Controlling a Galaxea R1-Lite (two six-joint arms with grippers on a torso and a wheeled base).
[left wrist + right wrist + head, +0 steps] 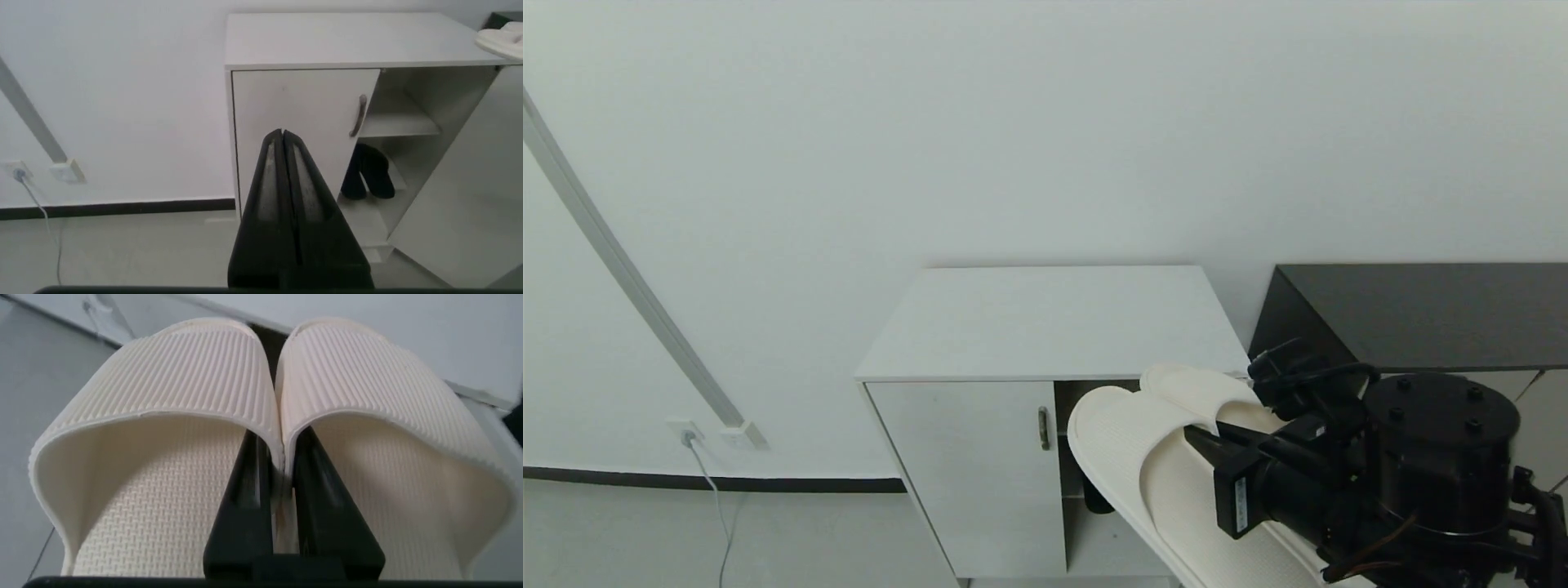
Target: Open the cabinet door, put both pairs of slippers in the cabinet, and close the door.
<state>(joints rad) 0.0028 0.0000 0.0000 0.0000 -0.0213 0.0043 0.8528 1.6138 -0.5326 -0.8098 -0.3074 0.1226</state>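
My right gripper (1205, 437) is shut on the adjoining inner edges of a pair of cream slippers (1127, 441), held toes forward in front of the white cabinet (1045, 318) at its open right half. In the right wrist view the fingers (249, 469) pinch the two ribbed straps of the cream slippers (196, 384) together. A pair of black slippers (368, 171) stands inside the cabinet (343, 37) on the lower shelf. The left door (980, 474) with its handle (1043, 428) is closed; the right door (474, 188) is swung open. My left gripper (282, 135) is shut on nothing, well back from the cabinet.
A black cabinet (1421, 310) stands against the wall right of the white one. A wall socket with a hanging cable (690, 437) and a slanting conduit (613, 253) are on the wall to the left. Bare floor lies in front of the left door.
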